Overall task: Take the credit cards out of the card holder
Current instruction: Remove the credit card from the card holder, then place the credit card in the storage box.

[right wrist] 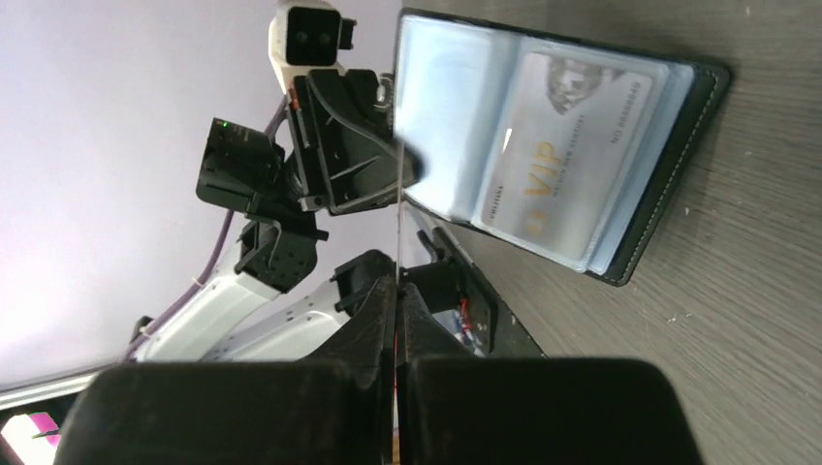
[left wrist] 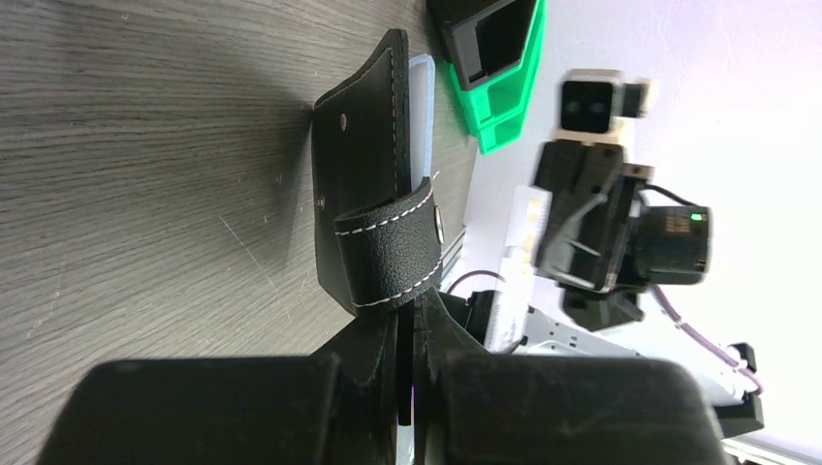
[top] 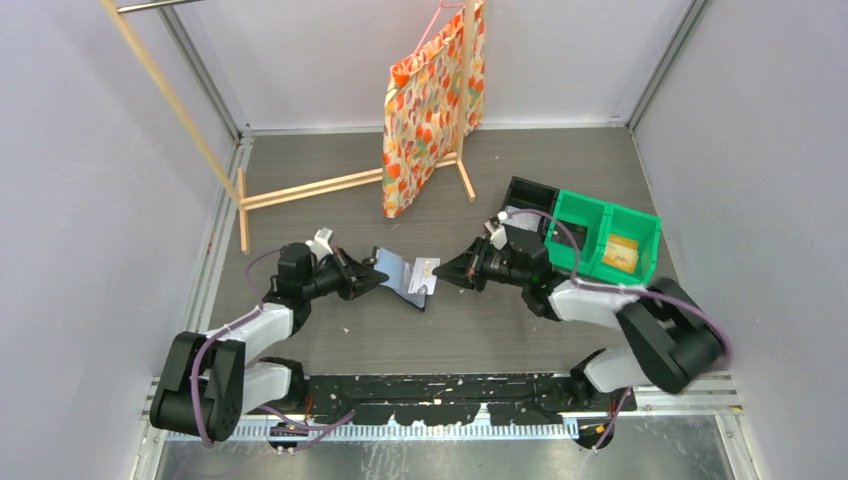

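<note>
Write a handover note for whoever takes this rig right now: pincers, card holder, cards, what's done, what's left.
Left pincer: shut on one edge of the small black bifold card holder, holding it open.
Right pincer: shut on a thin pale credit card, edge-on in its own camera, just in front of the holder.
Done: that card looks clear of its pocket.
Left: a pale card marked VIP sits in a blue-grey inner pocket. Probably set the held card down, then pull this one. Whether further cards hide behind it cannot be told.
</note>
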`<control>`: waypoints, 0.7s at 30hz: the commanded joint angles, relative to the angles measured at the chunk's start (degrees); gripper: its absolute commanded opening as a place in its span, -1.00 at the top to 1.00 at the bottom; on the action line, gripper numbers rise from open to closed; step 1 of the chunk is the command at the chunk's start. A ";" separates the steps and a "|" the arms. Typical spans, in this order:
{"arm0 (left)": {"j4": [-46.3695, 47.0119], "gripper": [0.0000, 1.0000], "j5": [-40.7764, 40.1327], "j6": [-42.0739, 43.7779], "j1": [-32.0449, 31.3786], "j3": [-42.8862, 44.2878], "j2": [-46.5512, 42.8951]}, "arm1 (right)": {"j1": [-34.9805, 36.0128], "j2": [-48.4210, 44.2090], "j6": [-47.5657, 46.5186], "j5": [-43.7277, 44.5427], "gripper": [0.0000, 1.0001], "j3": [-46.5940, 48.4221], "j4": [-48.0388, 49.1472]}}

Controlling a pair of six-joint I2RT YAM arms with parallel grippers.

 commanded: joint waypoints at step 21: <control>2.82 0.99 2.42 1.49 -1.65 4.25 2.16 | -26.14 -31.01 -35.44 31.79 0.99 25.19 -78.35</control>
